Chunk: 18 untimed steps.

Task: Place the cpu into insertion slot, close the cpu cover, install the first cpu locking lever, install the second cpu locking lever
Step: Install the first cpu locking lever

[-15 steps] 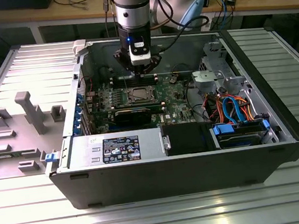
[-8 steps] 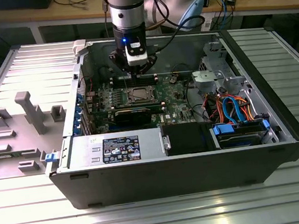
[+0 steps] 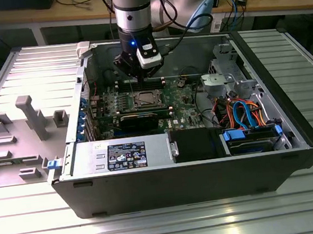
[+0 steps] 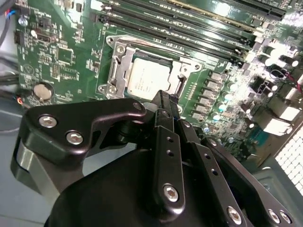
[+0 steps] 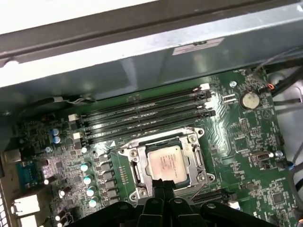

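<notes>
On mobo (image 5: 246,142), flat silvery cpu (image 5: 165,162)

Above the insertion slot (image 3: 145,99) the room is free, save for the gripper (image 5: 163,183) hanging over it. Low memory slots (image 5: 144,111) run just beside the slot, the case wall (image 5: 142,66) rising beyond; the graphics card (image 3: 140,120) lies on the opposite side.

I see open computer case (image 3: 198,183) on slatted metal table (image 3: 169,228). In exterior view, green motherboard (image 3: 185,99) sits toward case's 12 o'clock. Power supply (image 3: 121,154) at board's 7 o'clock, long black graphics card (image 3: 140,119) between them. Drive bay (image 3: 249,139) at 4 o'clock, orange and blue cables (image 3: 241,113) near it. Grey fixture tray (image 3: 22,132) at 9 o'clock, outside case. Wooden workbench (image 3: 279,1) at 1 o'clock. In both wrist views I get memory slots (image 5: 142,116) and coin battery (image 5: 249,100).
</notes>
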Each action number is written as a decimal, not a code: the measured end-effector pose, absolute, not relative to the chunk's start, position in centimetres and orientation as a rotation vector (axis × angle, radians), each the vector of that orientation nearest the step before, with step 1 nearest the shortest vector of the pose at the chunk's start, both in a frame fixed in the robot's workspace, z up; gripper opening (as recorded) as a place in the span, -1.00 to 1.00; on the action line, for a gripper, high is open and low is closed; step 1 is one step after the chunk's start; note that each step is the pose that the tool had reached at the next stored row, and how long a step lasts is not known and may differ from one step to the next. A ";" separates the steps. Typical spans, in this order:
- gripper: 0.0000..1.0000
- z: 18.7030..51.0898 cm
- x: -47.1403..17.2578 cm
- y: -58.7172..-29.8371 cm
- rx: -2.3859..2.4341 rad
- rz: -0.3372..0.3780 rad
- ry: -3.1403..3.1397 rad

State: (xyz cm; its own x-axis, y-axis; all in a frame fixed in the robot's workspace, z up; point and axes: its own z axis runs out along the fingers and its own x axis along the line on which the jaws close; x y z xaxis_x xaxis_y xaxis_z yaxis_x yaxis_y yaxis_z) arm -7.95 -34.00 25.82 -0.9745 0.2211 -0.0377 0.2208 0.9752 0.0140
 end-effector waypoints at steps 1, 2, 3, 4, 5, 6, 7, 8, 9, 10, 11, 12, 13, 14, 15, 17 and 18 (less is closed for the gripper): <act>-0.79 25.8 -8.3 -34.0 0.341 0.015 3.084; -0.79 25.8 -8.6 -34.0 0.341 0.015 3.083; -0.79 25.8 -8.8 -34.0 0.341 0.015 3.083; -0.79 25.8 -9.1 -34.0 0.340 0.015 3.083; -0.79 25.8 -9.2 -34.0 0.341 0.015 3.082; -0.79 25.8 -9.3 -34.0 0.340 0.015 3.082; -0.79 25.8 -9.3 -34.0 0.337 0.015 3.082; -0.79 25.8 -9.3 -34.0 0.332 0.015 3.082; -0.79 25.8 -9.3 -34.0 0.323 0.016 3.083; -0.79 25.8 -9.3 -34.0 0.313 0.016 3.084; -0.79 25.8 -9.3 -34.0 0.302 0.016 3.085; -0.79 25.8 -9.3 -34.0 0.288 0.016 3.087; -0.79 25.8 -9.3 -34.0 0.272 0.016 3.088; -0.79 25.8 -9.3 -34.0 0.244 0.017 3.091; -0.79 25.8 -9.3 -34.0 0.226 0.018 3.092; -0.79 25.8 -9.3 -34.0 0.160 0.019 3.097; -0.79 25.8 -9.3 -34.0 0.131 0.019 3.098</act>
State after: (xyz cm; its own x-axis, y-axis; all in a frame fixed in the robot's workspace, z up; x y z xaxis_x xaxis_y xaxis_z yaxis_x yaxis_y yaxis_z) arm -9.34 -34.01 25.81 -0.9956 0.0850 -0.0402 0.0844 0.9963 0.0143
